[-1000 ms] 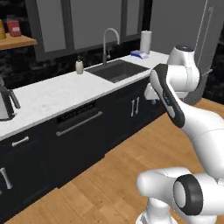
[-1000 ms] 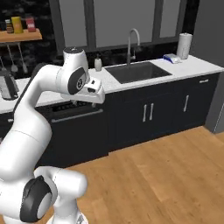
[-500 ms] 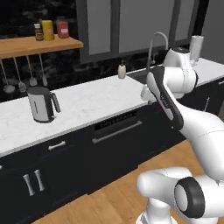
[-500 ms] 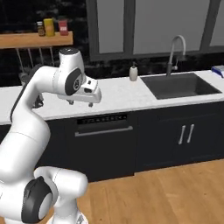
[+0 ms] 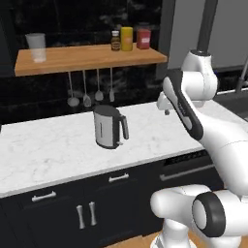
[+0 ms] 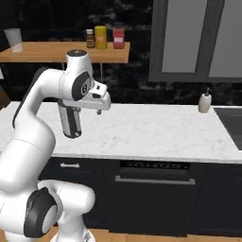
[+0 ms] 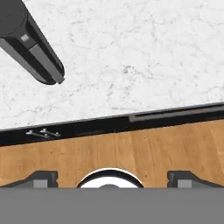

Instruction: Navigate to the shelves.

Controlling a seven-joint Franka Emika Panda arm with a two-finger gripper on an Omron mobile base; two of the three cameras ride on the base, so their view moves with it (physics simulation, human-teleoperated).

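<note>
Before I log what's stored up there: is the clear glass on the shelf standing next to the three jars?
No, the glass stands alone at the shelf's left end, the jars at its right.

The white arm rises from its rounded base, bends at a dark elbow joint and folds back on itself, so that the upper link slopes up to a rounded shoulder-like joint at the top. From there the wrist turns down and forward. The end effector (image 5: 166,109) hangs at the end of the wrist, pointing downward. In the right base view the end effector (image 6: 99,110) juts out to the right of the arm's top joint. In the hand view the two dark fingertips (image 7: 40,178) stand wide apart, holding nothing.
</note>
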